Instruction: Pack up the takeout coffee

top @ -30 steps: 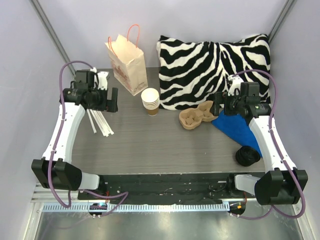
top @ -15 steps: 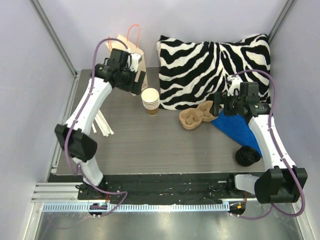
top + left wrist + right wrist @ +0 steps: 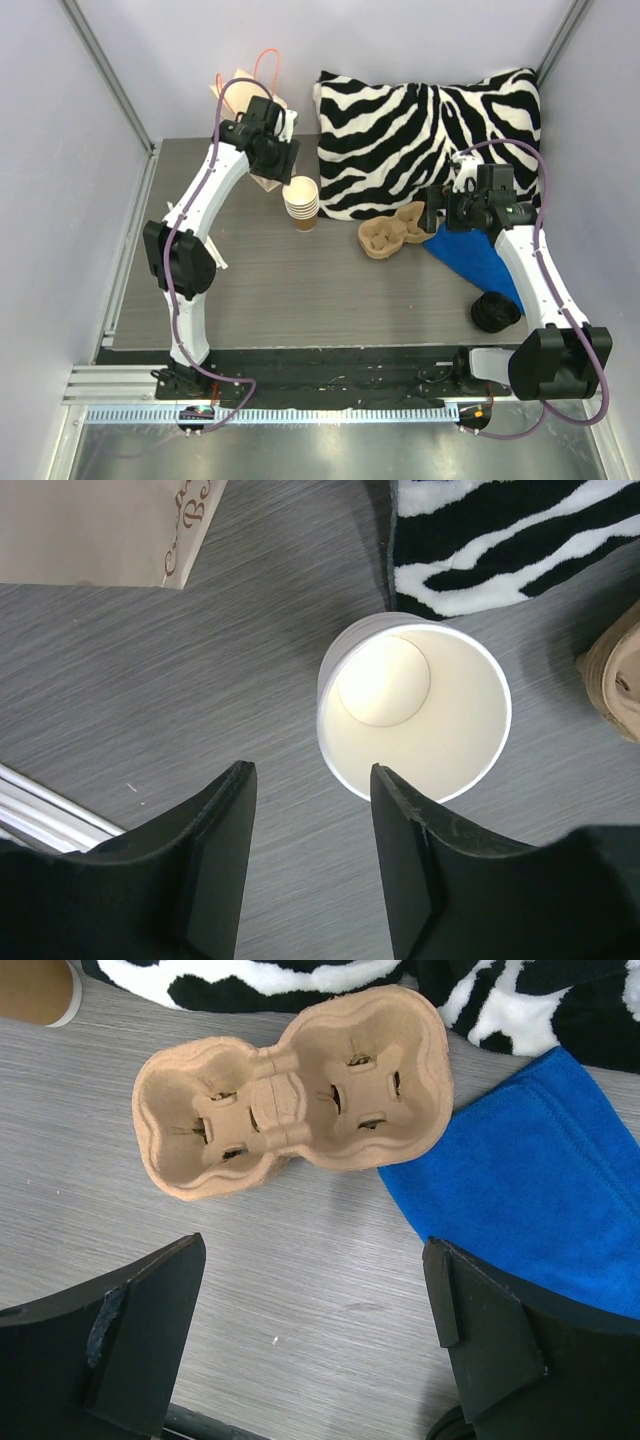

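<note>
No brown cup with a black lid shows in any view. A stack of lidless cream cups [image 3: 301, 203] stands mid-table; the left wrist view looks down into the top cup [image 3: 415, 705]. My left gripper [image 3: 284, 163] is open and empty above the table, just beside the stack, with nothing between its fingers [image 3: 309, 770]. A brown pulp two-cup carrier [image 3: 393, 233] lies right of the stack, empty in the right wrist view [image 3: 290, 1090]. My right gripper [image 3: 437, 213] is open and empty, just near of the carrier [image 3: 312, 1245].
A paper bag [image 3: 243, 88] stands at the back, partly behind the left arm. A zebra pillow [image 3: 420, 130] fills the back right. A blue cloth [image 3: 475, 255] lies beside the carrier, a pile of black lids [image 3: 495, 312] near the right front, and straws [image 3: 40, 805] at the left.
My left arm has swung from the table's left side to the right, past the paper bag, and now hovers by the cup stack. The right arm has not moved.
</note>
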`<state>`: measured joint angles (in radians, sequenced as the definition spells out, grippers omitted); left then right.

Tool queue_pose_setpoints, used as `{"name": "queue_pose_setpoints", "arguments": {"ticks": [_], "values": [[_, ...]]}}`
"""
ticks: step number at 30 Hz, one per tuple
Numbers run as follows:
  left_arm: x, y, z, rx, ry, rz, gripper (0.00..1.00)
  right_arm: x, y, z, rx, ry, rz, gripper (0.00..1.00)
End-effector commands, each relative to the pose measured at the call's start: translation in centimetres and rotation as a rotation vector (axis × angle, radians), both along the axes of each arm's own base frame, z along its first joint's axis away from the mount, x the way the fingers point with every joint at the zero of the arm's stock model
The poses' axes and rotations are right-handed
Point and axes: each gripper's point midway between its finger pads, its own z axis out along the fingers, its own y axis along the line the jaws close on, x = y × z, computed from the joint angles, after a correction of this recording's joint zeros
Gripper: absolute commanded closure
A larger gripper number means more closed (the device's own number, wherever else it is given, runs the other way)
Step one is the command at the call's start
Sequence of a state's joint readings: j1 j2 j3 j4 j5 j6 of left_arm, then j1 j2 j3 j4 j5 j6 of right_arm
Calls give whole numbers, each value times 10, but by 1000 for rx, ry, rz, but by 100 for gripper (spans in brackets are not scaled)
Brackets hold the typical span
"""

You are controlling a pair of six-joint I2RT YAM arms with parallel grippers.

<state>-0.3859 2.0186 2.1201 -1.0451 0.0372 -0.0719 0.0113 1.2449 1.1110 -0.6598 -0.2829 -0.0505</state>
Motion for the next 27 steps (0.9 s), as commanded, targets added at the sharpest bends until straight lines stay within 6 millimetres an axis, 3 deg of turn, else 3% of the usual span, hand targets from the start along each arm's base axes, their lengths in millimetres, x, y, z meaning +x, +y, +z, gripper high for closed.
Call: {"name": "queue_pose_setpoints", "arguments": {"ticks": [1, 18, 27], "values": [[5, -6, 12, -43, -23, 9, 48, 7, 5, 8, 10, -39, 24, 0], [6, -23, -19, -106, 67, 12, 64, 10, 4, 5, 11, -32, 19, 0], [5, -24, -25, -110, 87, 13, 71, 10, 6, 5, 17, -33, 21, 0]]}}
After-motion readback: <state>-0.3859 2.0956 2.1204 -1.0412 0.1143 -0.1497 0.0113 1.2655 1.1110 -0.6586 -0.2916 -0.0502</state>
